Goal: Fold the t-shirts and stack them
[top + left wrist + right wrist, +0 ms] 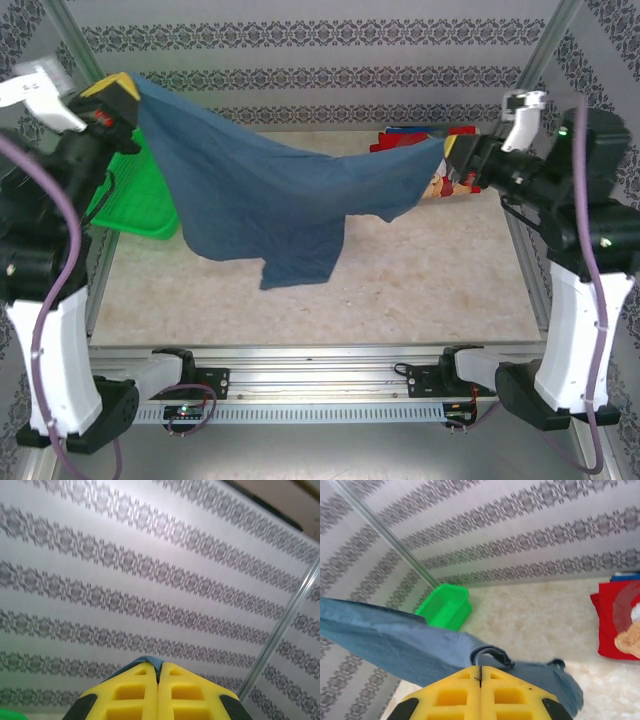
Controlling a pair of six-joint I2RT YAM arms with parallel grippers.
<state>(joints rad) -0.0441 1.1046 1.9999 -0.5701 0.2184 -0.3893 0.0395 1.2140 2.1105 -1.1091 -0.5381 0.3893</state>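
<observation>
The slate-blue cloth t-shirt [270,200] looks soft and matt. The green plastic mesh basket [125,205] is glossy, the pale mottled tabletop [420,290] smooth, and the silver metal rail [320,357] brushed.

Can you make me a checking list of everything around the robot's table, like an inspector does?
Surface: pale stone-look table.
Job's things: blue t-shirt hangs stretched between both grippers, sagging in the middle; red teddy-bear shirt lies folded at the back right.
Clutter: green basket at the left edge.
Grippers: left gripper shut on the blue t-shirt; right gripper shut on it too.
Cables: purple cables run along both arms, away from the cloth.
Surroundings: patterned walls, metal frame posts.
</observation>
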